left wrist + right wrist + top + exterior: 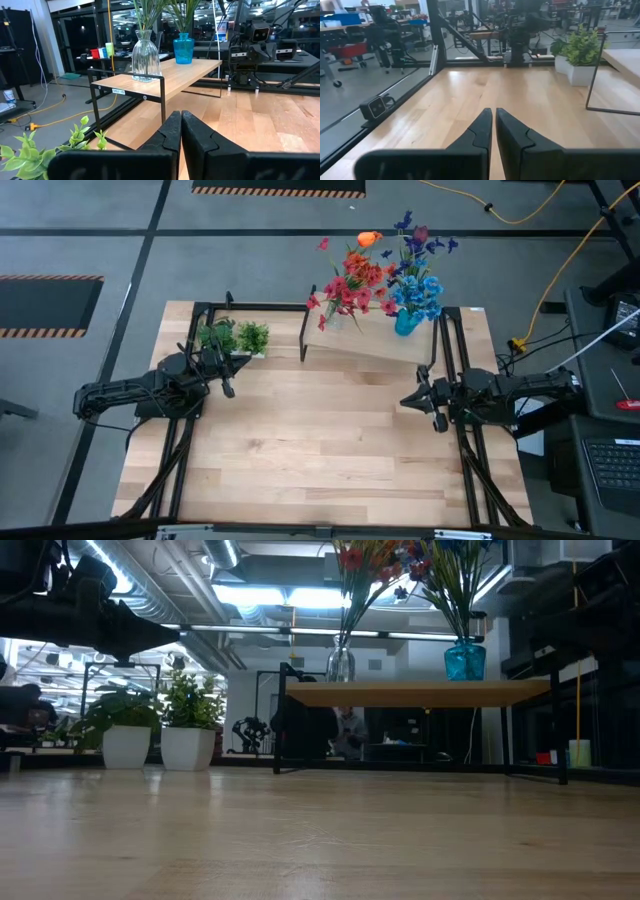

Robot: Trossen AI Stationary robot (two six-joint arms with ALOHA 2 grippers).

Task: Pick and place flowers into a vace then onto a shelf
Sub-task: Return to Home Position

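We see ceiling strip lights (250, 595) glaring in the low view, backlighting the shelf (420, 693); from above the bench (320, 440) is evenly lit, with only soft shadows.

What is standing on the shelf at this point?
A clear vase and a blue vase, both holding flowers, stand on the shelf. From above, the flowers cover most of the clear vase.

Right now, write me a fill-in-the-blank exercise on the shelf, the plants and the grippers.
The shelf carries ____ vases: a clear glass vase and a blue vase, each holding flowers.
The potted plants stand on the table nearest the ____ arm.
The left gripper and the right gripper are both ____, holding nothing.
Missing words: two; left; shut.
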